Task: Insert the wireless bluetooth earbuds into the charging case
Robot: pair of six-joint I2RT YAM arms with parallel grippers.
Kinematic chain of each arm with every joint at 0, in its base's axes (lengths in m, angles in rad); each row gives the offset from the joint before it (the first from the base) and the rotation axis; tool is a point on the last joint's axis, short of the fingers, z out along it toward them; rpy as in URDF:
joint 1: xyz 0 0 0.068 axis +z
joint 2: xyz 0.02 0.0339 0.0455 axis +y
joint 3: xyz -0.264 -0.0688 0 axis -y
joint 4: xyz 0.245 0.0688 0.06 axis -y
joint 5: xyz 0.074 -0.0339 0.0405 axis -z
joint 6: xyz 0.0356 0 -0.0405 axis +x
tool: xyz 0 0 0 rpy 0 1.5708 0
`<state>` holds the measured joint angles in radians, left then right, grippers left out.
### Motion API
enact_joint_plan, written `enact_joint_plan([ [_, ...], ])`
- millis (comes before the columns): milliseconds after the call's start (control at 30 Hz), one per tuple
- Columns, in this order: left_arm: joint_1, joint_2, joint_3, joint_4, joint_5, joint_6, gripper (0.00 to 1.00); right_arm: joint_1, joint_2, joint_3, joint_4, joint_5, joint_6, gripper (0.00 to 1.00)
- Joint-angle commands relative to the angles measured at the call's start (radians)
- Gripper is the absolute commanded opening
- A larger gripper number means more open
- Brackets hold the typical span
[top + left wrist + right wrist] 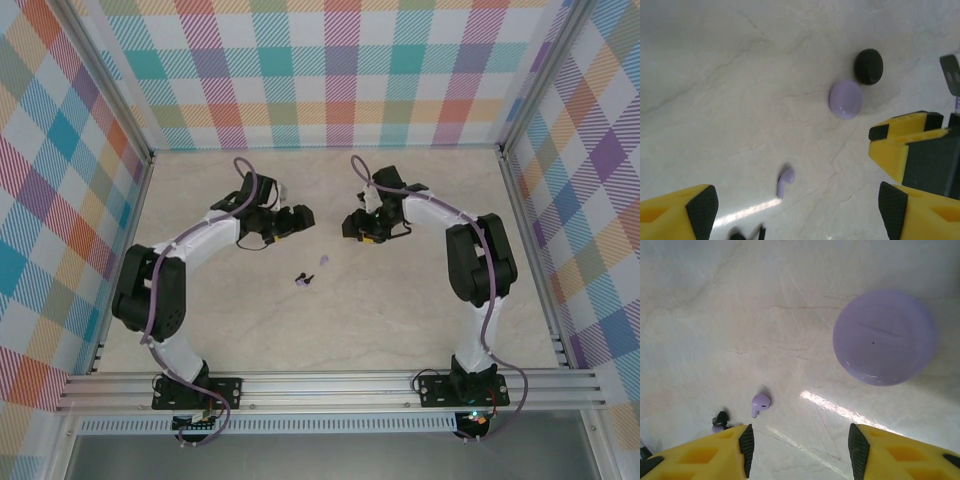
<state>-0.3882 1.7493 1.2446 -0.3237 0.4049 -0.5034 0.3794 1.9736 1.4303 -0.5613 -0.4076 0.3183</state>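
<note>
A lavender earbud (785, 181) lies on the table between my left gripper's (797, 210) wide-open fingers, with nothing held. A black earbud (737, 236) shows partly at that view's bottom edge. Farther off sit a round lavender charging case (845, 99), lid closed, and a round black case (869, 66). My right gripper (800, 447) is open and empty above the table, with the lavender case (885, 337) ahead to its right. The lavender earbud (760, 404) and a black earbud (721, 418) lie ahead to its left. From above, both grippers (300, 217) (358, 228) face each other, and the earbuds (323, 262) (303, 280) lie just in front of them.
My right gripper's yellow body (910, 150) fills the right side of the left wrist view, close to the lavender case. The pale marble tabletop (420, 330) is ringed by checked walls and metal rails (330, 385).
</note>
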Motion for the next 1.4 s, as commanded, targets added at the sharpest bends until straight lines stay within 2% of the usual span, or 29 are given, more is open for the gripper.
enact_joint_plan([
  [0,-0.024,0.083,0.084,0.036,0.050,-0.032,0.83,-0.020,-0.026,0.000,-0.015,0.063,0.033,0.51],
  [100,-0.029,0.156,0.137,0.083,0.084,-0.069,0.78,-0.041,0.001,0.031,-0.044,0.080,0.049,0.41],
  [233,-0.043,0.232,0.165,0.179,0.134,-0.145,0.77,-0.066,0.044,0.073,-0.060,0.053,0.057,0.39],
  [533,-0.088,0.356,0.253,0.209,0.147,-0.197,0.72,-0.095,0.131,0.148,-0.103,0.004,0.084,0.30],
  [800,-0.111,0.413,0.288,0.208,0.148,-0.230,0.59,-0.094,0.178,0.174,-0.101,-0.039,0.092,0.27],
  [1367,-0.135,0.508,0.341,0.228,0.179,-0.267,0.58,-0.095,0.206,0.174,-0.076,-0.040,0.119,0.24],
])
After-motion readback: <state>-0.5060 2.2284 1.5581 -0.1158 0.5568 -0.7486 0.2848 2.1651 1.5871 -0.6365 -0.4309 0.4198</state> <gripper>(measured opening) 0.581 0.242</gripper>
